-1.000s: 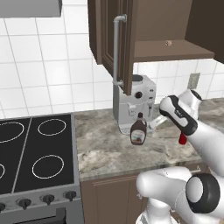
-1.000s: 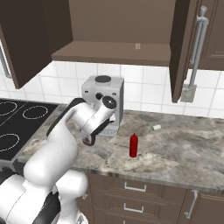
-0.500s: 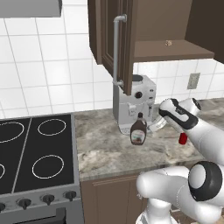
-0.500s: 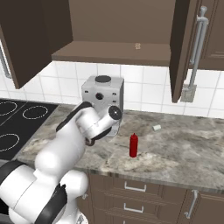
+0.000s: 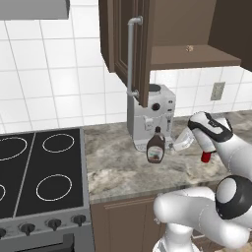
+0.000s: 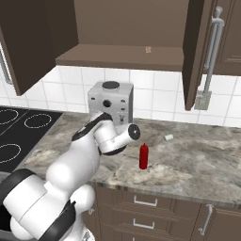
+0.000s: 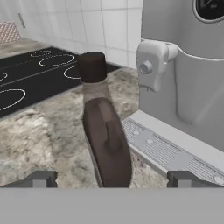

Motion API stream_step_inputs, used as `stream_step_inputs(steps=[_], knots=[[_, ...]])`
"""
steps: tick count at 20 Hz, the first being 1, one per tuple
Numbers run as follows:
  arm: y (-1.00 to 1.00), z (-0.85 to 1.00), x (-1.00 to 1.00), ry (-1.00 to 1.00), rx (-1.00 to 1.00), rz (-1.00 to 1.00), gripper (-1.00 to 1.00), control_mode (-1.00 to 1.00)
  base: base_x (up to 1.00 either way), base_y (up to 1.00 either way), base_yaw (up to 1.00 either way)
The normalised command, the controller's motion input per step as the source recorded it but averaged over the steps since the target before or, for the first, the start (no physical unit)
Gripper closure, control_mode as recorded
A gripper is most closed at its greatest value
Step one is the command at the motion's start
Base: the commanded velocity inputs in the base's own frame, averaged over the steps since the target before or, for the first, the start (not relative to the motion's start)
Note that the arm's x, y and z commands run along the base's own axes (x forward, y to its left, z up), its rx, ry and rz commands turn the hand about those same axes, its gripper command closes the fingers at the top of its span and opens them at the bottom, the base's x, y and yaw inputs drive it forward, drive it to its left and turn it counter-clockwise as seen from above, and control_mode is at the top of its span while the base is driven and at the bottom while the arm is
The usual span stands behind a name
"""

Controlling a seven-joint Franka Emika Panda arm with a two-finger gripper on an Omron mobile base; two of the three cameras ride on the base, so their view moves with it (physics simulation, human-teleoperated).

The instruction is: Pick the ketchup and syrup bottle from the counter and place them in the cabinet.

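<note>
The arm is reaching in low over the bench (image 5: 118,167), and the fingers (image 7: 111,179) are standing spread as wide as they go, one dark tip at each side of the hand view, holding nothing. Just ahead of those tips the syrup bottle (image 7: 105,140) is standing upright, dark cap on top, its brown body in line with the middle of the gap (contact on either side is not something I can make out). In the left base view that same bottle is sitting on the stone just in front of the grey coffee machine (image 5: 150,115), label facing out, with the white wrist coming in from its right.

Over in the right base view the ketchup (image 6: 143,156) is standing upright on the bench, apart from the arm and off to the right of the coffee machine. A small pale object (image 6: 168,137) is lying further back near the tiled wall.

Up above, the cabinet (image 6: 127,56) is hanging open, its door (image 5: 138,49) with the silver bar handle swung out, its inner shelf in plain sight. The black stovetop (image 5: 39,167) is lying to the left of the bench.
</note>
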Motion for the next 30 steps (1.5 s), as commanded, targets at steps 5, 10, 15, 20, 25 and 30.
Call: stream_step_inputs(steps=[5, 10, 15, 20, 25, 30], knots=[[-0.04, -0.03, 0.00, 0.00, 0.15, 0.02, -1.00, -1.00, 0.00, 0.00, 0.00], [0.01, -0.02, 0.00, 0.00, 0.11, 0.01, -1.00, -1.00, 0.00, 0.00, 0.00], [0.08, 0.00, 0.00, 0.00, 0.05, 0.00, -1.00, -1.00, 0.00, 0.00, 0.00], [0.25, -0.05, 0.02, 0.00, 0.03, 0.00, -1.00, -1.00, 0.00, 0.00, 0.00], [0.23, -0.04, 0.19, 0.00, 0.02, 0.00, -1.00, -1.00, 0.00, 0.00, 0.00], [0.07, 0.00, 0.39, 0.00, 0.00, 0.00, -1.00, -1.00, 0.00, 0.00, 0.00]])
